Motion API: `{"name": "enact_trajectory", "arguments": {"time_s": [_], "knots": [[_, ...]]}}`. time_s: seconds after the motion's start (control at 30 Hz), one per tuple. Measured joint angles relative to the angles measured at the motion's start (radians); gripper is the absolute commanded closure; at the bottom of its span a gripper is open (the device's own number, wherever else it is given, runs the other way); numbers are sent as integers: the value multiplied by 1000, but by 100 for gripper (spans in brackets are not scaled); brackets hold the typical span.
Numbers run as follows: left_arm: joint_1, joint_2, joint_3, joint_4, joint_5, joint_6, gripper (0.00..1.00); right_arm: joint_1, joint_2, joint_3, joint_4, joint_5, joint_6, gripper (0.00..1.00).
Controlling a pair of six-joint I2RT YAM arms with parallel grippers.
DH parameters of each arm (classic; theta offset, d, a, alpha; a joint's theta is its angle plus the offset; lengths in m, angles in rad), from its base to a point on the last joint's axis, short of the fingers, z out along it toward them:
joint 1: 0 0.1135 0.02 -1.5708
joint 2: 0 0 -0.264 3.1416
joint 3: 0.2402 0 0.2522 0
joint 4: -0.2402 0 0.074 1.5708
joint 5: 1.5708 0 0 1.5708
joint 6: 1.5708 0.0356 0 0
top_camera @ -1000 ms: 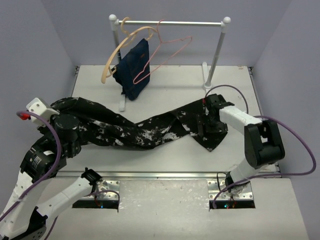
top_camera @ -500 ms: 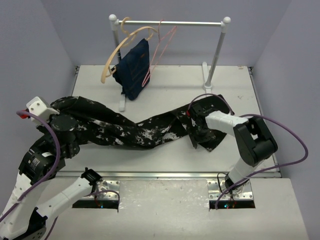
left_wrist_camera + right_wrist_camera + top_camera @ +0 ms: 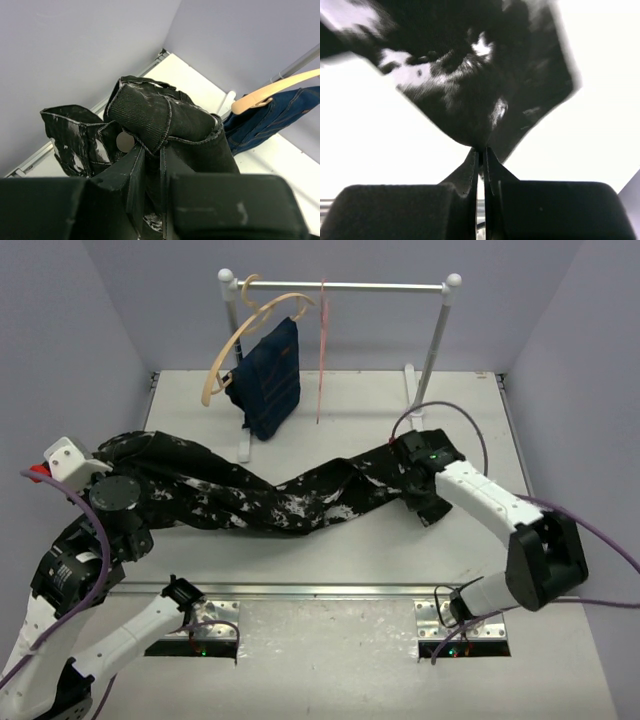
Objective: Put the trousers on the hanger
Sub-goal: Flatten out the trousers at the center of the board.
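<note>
Both jaws pinch the trousers [image 3: 270, 495]; one at each end.

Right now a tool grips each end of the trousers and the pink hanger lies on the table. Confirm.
One error: the top external view shows the pink hanger hanging on the rail, off the table. The left tool and right tool do grip the ends of the trousers.

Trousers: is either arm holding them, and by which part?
Both: the left fingers pinch the trousers at the waistband; the right fingers pinch a leg-end edge.
</note>
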Motion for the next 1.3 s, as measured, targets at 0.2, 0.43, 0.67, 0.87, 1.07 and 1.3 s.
{"name": "enact_trajectory", "arguments": {"time_s": [0.2, 0.43, 0.67, 0.87, 1.07, 1.3], "knots": [[0, -15, -17, 22, -14, -6, 100, -255, 40, 462, -45, -5, -85, 95], [2, -4, -54, 16, -12, -42, 100, -325, 543, 1212, -65, 80, -183, 15], [3, 19, -77, 11, -5, -89, 100, -288, 383, 637, 115, -43, -147, 19], [3, 63, -80, 7, 2, -108, 100, -247, -33, 11, 192, -275, -62, 9], [3, 44, -80, 8, 25, -108, 100, -268, 98, 20, 320, -289, 8, 8], [3, -15, -60, 30, 68, -36, 99, -310, 338, 97, 364, -311, 77, 64]]}}
